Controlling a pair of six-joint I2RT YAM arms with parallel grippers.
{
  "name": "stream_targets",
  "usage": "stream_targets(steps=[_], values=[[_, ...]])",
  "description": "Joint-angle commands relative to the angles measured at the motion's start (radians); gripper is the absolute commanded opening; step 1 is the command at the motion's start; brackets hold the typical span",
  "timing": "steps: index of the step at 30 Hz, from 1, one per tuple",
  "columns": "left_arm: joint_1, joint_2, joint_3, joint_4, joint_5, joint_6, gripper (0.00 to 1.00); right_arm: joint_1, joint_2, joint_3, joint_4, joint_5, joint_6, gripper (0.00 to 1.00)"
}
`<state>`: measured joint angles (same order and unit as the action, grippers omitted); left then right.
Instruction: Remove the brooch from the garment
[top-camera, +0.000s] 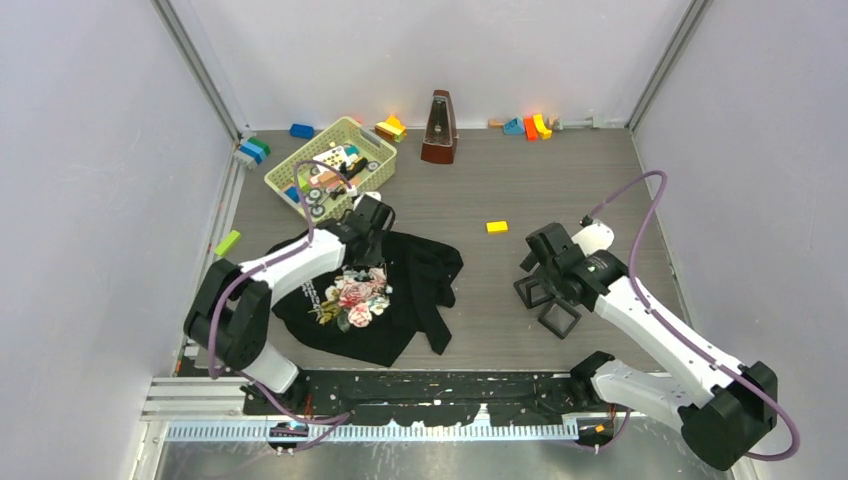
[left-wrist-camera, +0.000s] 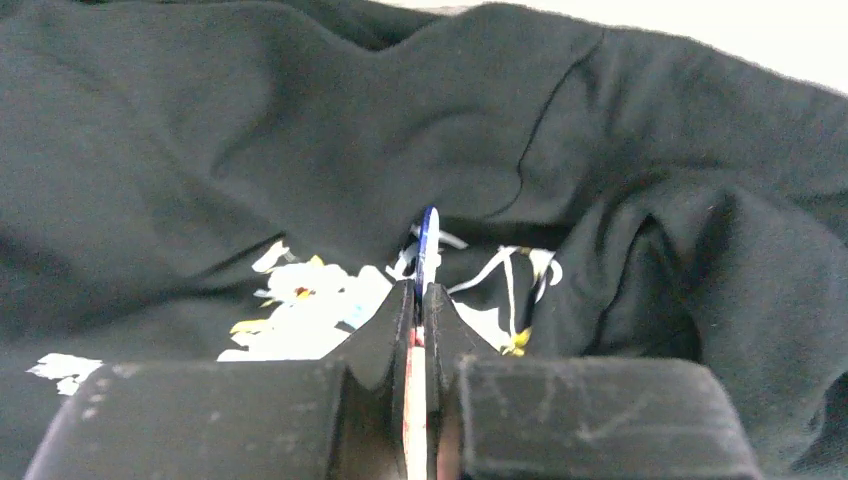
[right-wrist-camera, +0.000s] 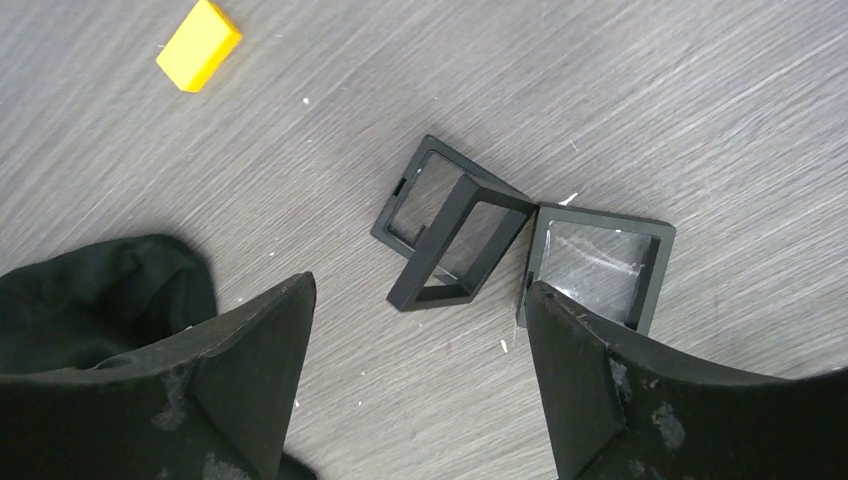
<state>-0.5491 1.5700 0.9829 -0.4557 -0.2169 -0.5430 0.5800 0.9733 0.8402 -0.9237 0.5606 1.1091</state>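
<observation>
The garment (top-camera: 400, 300), a black T-shirt with a pink-rose print, lies crumpled on the table in front of the left arm. In the left wrist view my left gripper (left-wrist-camera: 421, 290) is shut on the brooch (left-wrist-camera: 428, 240), a thin blue piece standing on edge just above the garment (left-wrist-camera: 250, 150) and its print. In the top view the left gripper (top-camera: 368, 222) is over the shirt's far edge. My right gripper (right-wrist-camera: 420, 300) is open and empty above the black square boxes (right-wrist-camera: 470, 240); it also shows in the top view (top-camera: 540, 262).
A yellow-green basket (top-camera: 330, 165) of toys stands behind the shirt. A metronome (top-camera: 439, 128) and coloured blocks (top-camera: 530, 126) line the back wall. A yellow block (top-camera: 497, 226) lies mid-table, also in the right wrist view (right-wrist-camera: 199, 45). Two black boxes (top-camera: 548, 305) sit by the right arm.
</observation>
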Motion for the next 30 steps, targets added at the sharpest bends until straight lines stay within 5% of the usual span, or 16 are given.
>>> stream_targets(steps=[1, 5, 12, 27, 30], values=[[-0.134, -0.133, 0.001, -0.067, -0.315, 0.134, 0.00, -0.066, 0.046, -0.052, 0.123, -0.082, 0.046, 0.80], [-0.310, -0.253, -0.059, 0.033, -0.398, 0.173, 0.00, -0.100, 0.087, -0.075, 0.153, -0.098, 0.081, 0.73], [-0.415, -0.388, -0.133, 0.209, -0.316, 0.278, 0.00, -0.112, 0.100, -0.106, 0.197, -0.120, 0.088, 0.58], [-0.462, -0.356, -0.148, 0.386, -0.140, 0.372, 0.00, -0.115, 0.091, -0.157, 0.223, -0.161, 0.085, 0.45], [-0.465, -0.362, -0.169, 0.429, -0.121, 0.386, 0.00, -0.115, 0.088, -0.168, 0.232, -0.169, 0.084, 0.34]])
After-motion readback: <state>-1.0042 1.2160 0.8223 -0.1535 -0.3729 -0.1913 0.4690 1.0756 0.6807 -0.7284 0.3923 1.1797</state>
